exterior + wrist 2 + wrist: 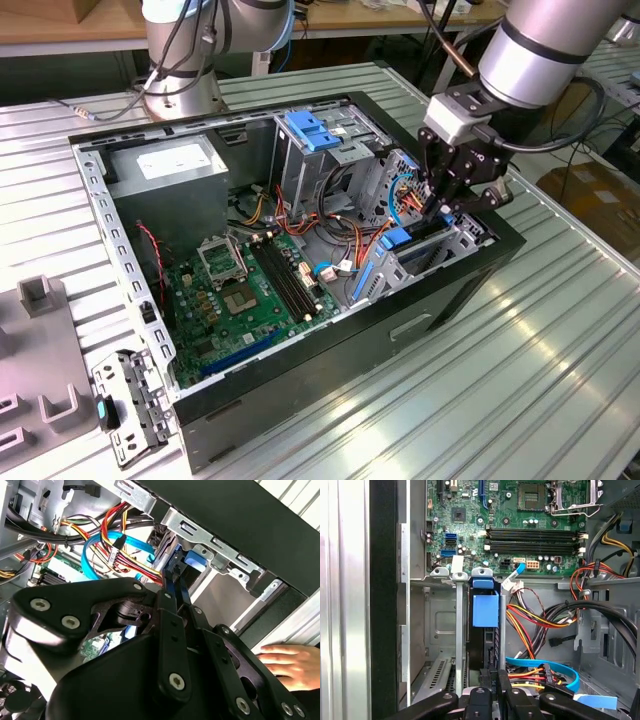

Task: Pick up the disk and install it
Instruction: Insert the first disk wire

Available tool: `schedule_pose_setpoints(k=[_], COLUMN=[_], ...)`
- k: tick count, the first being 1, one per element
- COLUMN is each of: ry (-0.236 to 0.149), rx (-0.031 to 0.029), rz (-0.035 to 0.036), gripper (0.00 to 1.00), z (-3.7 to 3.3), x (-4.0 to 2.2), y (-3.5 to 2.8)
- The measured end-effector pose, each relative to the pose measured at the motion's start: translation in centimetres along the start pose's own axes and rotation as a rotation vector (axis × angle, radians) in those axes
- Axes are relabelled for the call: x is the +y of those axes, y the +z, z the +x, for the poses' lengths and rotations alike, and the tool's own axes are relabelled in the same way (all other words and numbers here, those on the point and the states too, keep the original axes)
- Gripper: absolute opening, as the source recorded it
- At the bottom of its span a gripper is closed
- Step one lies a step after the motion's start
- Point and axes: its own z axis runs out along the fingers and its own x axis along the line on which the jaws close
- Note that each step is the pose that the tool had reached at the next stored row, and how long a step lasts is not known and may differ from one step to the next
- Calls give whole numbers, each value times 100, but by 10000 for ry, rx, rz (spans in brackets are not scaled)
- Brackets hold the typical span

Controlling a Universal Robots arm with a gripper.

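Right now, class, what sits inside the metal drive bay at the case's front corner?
Inside the grey metal drive bay, the dark disk in its bright blue carrier stands on edge, the black gripper at its near end. The bay wall covers its lower side, so full seating cannot be judged.

Tool (176, 587) on disk (192, 560) in bay

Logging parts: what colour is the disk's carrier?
Bright blue around a dark body, best seen in the first wrist view: disk.

An open black computer case (330, 350) lies on the ribbed metal table (520, 380), exposing a green motherboard (250, 295), a grey power supply (170, 165) and red-yellow cable bundles (530, 617); a grey perforated bracket (130, 405) lies beside it.
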Motion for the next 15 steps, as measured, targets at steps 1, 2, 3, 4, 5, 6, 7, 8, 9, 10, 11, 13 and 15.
schedule_pose_setpoints(k=[1,2,3,4,5,6,7,8,9,10,11,13,15], ry=[7,13,19,26,31,35,39,41,41,41,41,41,41], rx=[1,2,0,2,1,-1,5,5,6,5,3,0,-3], rz=[0,0,0,1,1,1,1,1,1,1,1,1,0], gripper=[17,17,17,17,17,17,17,17,17,17,17,17,18], z=[0,0,1,1,2,2,2,3,3,3,3,3,2], x=[0,1,1,1,2,2,2,2,2,2,2,2,2], y=[3,7,12,23,35,47,55,55,56,56,57,56,45])
